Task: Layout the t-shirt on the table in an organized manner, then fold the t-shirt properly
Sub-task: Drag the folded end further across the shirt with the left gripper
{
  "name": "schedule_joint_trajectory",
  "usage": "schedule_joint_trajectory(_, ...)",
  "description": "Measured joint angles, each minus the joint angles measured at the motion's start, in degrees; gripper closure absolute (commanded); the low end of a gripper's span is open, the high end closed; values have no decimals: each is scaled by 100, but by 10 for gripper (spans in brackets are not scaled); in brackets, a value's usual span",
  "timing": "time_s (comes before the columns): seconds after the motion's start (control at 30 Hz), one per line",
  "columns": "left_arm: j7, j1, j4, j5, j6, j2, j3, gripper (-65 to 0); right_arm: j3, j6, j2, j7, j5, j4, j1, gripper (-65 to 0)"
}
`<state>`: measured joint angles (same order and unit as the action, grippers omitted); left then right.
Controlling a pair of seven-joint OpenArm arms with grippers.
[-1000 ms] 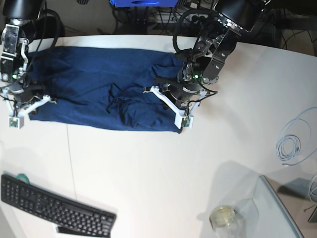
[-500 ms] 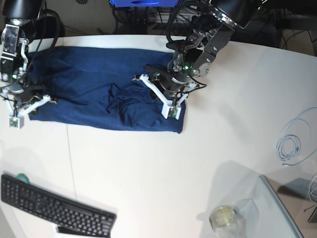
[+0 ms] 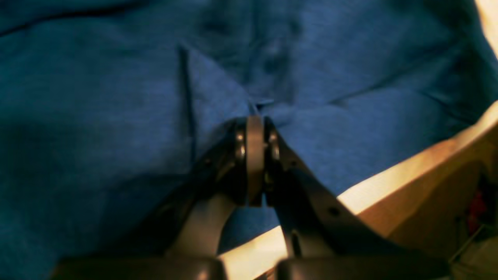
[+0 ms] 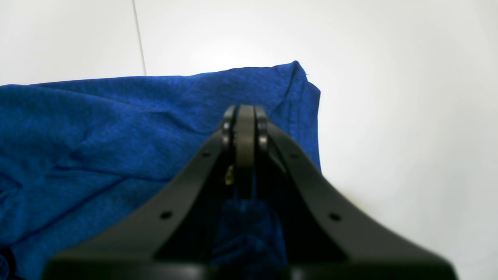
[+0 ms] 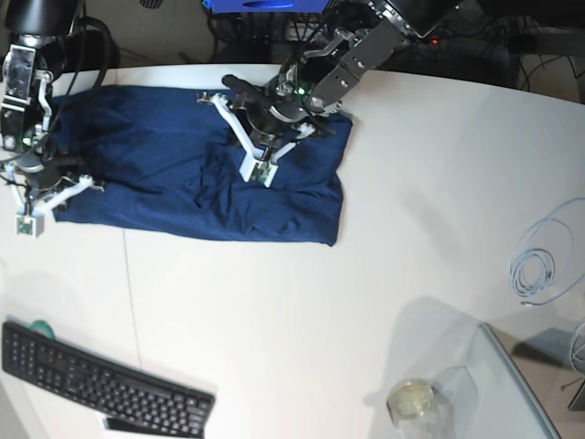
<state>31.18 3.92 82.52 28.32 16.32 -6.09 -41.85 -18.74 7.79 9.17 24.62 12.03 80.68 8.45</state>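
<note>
The dark navy t-shirt (image 5: 155, 155) lies spread across the far part of the white table (image 5: 274, 320), creased in the middle. My left gripper (image 5: 260, 137) hangs over the shirt's upper middle and is shut. In the left wrist view its tips (image 3: 255, 116) pinch a small peak of the t-shirt (image 3: 116, 97), and creases run out from that peak. Near the shirt's lower left corner my right gripper (image 5: 42, 189) is shut. The right wrist view shows that gripper (image 4: 245, 111) shut on the t-shirt (image 4: 97, 124), with blue cloth between its fingers and the corner just beyond.
A black keyboard (image 5: 101, 384) lies at the front left. A coil of white cable (image 5: 539, 265) sits at the right edge. At the front right are a glass jar (image 5: 411, 401) and a clear panel (image 5: 516, 384). A thin seam (image 5: 128, 274) runs down the table.
My left arm has swung up and to the left, from the shirt's lower right edge to its upper middle, taking cloth with it. The right arm has stayed put.
</note>
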Motion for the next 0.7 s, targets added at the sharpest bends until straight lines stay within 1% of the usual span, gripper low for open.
schedule_joint_trajectory(0.1, -7, -92, 13, -44, -2, -79, -24, 0, 0, 0, 0, -4, 0, 0, -2, 0)
schedule_joint_trajectory(0.13, -9, -90, 57, -133, -146, -98, -20, 0, 0, 0, -2, -4, 0, 0, -2, 0)
schedule_joint_trajectory(0.17, -4, -83, 129, -140, -428, -157, -24, 0, 0, 0, -4, -2, 0, 0, -2, 0)
schedule_joint_trajectory(0.2, 13, -72, 227, -96, -802, -212, -26, 0, 0, 0, -2, -2, 0, 0, 0, 0)
schedule_joint_trajectory(0.23, 17, -66, 345, -96, -1106, -243, -44, 0, 0, 0, 0, 2, -2, 0, 0, 0)
schedule_joint_trajectory(0.3, 15, -59, 560, -90, -1532, -315, -63, 0, 0, 0, 4, -2, 0, 0, 0, 0)
schedule_joint_trajectory(0.33, 15, -57, 664, -83, -1665, -363, -63, 0, 0, 0, 0, -2, 0, 0, -2, 0)
schedule_joint_trajectory(0.43, 17, -26, 1012, -87, -1672, -627, 20, 0, 0, 0, 0, 0, 0, 0, 0, 0)
schedule_joint_trajectory(0.5, 26, 9, 1182, -85, -1576, -817, 184, 0, 0, 0, -2, -2, 0, 0, 0, 0)
schedule_joint_trajectory(0.63, -31, -17, 1095, -107, -778, -817, 584, 0, 0, 0, -2, 0, 0, 0, 0, 0)
schedule_joint_trajectory(0.7, -24, -72, 852, -105, -601, -820, 601, 0, 0, 0, 2, 0, 0, 0, 0, 0)
